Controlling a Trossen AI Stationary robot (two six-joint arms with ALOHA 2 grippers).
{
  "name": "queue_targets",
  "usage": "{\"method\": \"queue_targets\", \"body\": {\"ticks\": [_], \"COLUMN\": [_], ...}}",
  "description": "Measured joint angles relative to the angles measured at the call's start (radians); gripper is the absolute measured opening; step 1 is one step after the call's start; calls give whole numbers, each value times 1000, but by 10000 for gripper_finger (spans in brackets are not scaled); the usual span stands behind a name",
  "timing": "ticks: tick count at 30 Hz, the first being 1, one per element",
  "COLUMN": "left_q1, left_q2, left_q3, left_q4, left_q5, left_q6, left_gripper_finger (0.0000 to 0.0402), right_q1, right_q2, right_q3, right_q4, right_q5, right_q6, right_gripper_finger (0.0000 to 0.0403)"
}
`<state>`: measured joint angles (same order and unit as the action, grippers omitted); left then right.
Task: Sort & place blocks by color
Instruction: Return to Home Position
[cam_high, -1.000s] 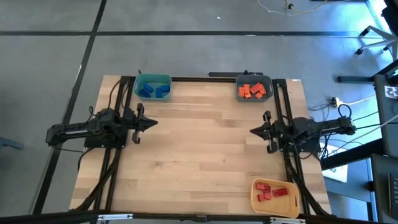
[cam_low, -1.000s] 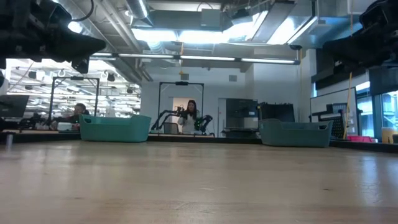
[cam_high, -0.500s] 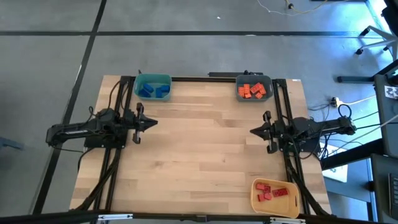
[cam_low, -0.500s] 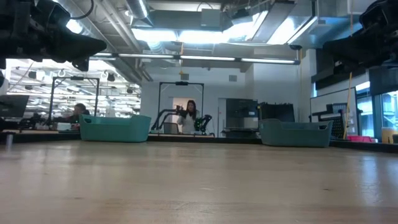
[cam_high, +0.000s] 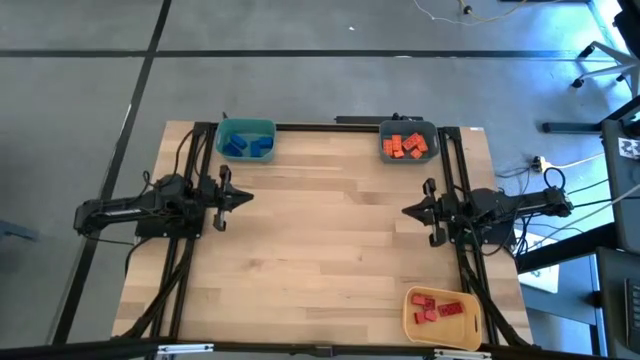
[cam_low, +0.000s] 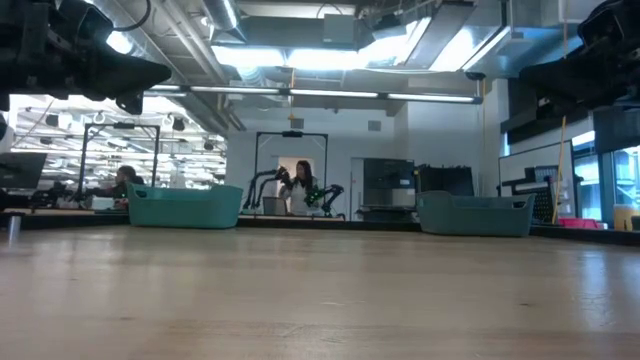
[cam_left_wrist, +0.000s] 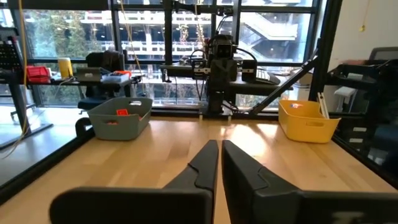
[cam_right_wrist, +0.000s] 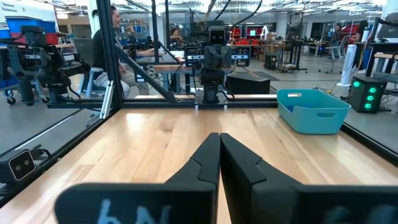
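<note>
Pale wooden surface (cam_high: 330, 250) is carrying 3 bins at its edges. Left gripper (cam_high: 248, 197) is hovering at the left side, fingers pressed together. Blue blocks (cam_high: 247, 146) are sitting in the teal bin (cam_high: 246, 123), far left corner. Right gripper (cam_high: 406, 211) is hovering opposite, likewise pressed together. Orange blocks (cam_high: 406, 146) are filling the grey-blue bin (cam_high: 408, 125), far right. Red blocks (cam_high: 437, 309) are lying in the yellow bin (cam_high: 408, 318), near right corner.
</note>
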<state>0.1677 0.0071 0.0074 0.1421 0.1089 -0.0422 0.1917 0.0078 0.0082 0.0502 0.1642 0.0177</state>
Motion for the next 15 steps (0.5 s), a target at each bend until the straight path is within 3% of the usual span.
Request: {"method": "queue_targets", "body": {"ticks": [15], "left_q1": [0], "left_q2": [0], "left_q3": [0], "left_q4": [0], "left_q5": [0], "left_q6": [0], "left_gripper_finger": [6], "right_q1": [0], "right_q2": [0], "right_q3": [0], "right_q4": [0], "right_q5": [0], "right_q6": [0], "right_gripper_finger": [14]}}
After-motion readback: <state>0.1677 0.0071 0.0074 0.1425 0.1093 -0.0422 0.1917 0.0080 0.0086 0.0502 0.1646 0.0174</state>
